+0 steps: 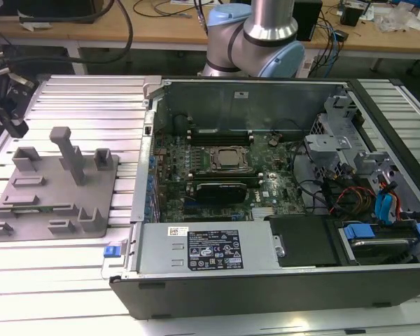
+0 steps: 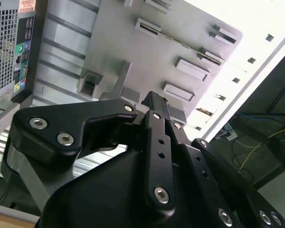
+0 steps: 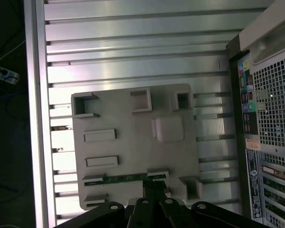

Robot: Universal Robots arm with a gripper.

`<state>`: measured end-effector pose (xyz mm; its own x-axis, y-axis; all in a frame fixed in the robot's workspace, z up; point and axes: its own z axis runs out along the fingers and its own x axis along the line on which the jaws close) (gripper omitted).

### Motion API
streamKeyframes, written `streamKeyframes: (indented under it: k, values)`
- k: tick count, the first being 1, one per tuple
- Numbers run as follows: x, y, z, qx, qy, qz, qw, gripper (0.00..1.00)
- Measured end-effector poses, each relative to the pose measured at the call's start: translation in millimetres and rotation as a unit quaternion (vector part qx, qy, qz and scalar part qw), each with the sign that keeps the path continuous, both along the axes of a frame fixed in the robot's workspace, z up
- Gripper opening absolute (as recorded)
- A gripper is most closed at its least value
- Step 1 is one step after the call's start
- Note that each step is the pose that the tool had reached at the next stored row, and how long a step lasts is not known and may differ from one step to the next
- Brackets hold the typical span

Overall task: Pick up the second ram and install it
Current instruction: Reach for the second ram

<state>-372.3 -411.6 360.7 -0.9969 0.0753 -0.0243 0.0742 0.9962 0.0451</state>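
**Claw over the tray, stick waiting in its holder**

The claw (image 3: 155,187) appears narrow, its jaws drawn together with nothing between them. In the second wrist view the claw (image 2: 154,102) hangs above the grey tray (image 2: 109,42) and looks clear of it, though how high it sits is hard to judge.

In the first wrist view the claw lines up with the second ram (image 3: 126,178). This thin green stick stands on its long side in a holder along one edge of the tray (image 3: 133,152). The claw's tip sits over the part of the stick nearer the computer (image 3: 270,95), not over its middle.

In the exterior view the tray (image 1: 49,189) rests on the ribbed table (image 1: 77,98), just beside the open computer (image 1: 266,280).

The step in hand looks like the approach for the pickup. To do it well, the jaws need to open wider than the stick before going down. They should close across its thin faces near mid-length. A straight lift would keep the stick from catching on the holder's blocks.
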Motion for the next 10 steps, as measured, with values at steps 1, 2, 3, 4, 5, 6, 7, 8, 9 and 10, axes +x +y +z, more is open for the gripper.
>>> streamKeyframes:
  k: [1,2,3,4,5,6,7,8,9,10]
  values:
    - [-1.4,-0.1,-2.0,0.0001,-0.0001,0.000,1.0000,0.08]
    - [-2.3,-0.2,-3.5,0.0001,-0.0001,0.000,1.0000,0.08]
    - [-3.4,-0.3,-5.0,0.0000,0.0000,0.000,1.0000,0.08]
    - [-5.1,-0.3,-7.6,0.0000,0.0000,0.000,1.0000,0.08]
    - [-7.2,-0.3,-10.0,0.0000,0.0000,0.000,1.0000,0.08]
    - [-8.4,-0.3,-11.4,0.0000,0.0000,0.000,1.0000,0.08]
    - [-9.1,-0.3,-12.4,0.0000,0.0000,0.000,1.0000,0.08]
    - [-10.2,-0.3,-13.8,0.0001,0.0000,0.000,1.0000,0.08]
    - [-12.0,-0.3,-16.8,0.0001,-0.0001,0.000,1.0000,0.08]
    - [-13.3,-0.5,-18.9,0.0000,0.0000,0.000,1.0000,0.08]
